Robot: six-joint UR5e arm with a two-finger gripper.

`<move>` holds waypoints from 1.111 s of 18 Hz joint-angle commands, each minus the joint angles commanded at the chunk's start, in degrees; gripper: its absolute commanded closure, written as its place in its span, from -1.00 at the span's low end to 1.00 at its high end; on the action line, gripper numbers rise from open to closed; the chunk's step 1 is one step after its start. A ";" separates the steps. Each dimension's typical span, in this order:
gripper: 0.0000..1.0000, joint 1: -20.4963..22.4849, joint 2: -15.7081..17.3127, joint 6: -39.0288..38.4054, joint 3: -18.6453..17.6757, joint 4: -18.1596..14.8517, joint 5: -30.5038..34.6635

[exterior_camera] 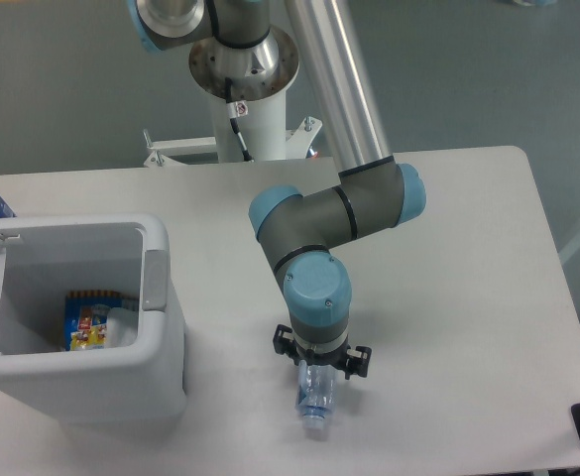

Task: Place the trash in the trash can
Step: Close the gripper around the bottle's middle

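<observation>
While it points down at the table (448,297), the gripper (319,372) is open at the clear bottle (317,399).

Nothing readable — print on the snack packet (88,322) too blurred to read

A single fixed camera looks steeply down at the white rectangular table (468,258) from its near edge, facing twelve o'clock, at moderate distance.
</observation>
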 joint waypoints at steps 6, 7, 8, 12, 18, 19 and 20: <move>-0.51 0.09 0.09 0.18 0.00 0.00 0.00; -0.50 0.00 0.09 0.18 0.00 0.00 0.00; -0.49 0.09 0.09 0.18 0.00 0.00 0.00; -0.41 0.00 0.26 0.44 -0.09 0.09 0.00; -0.26 0.00 0.44 0.61 -0.35 0.18 -0.09; -0.23 0.09 0.44 0.62 -0.35 0.18 -0.09; -0.13 0.09 0.44 0.62 -0.35 0.18 -0.09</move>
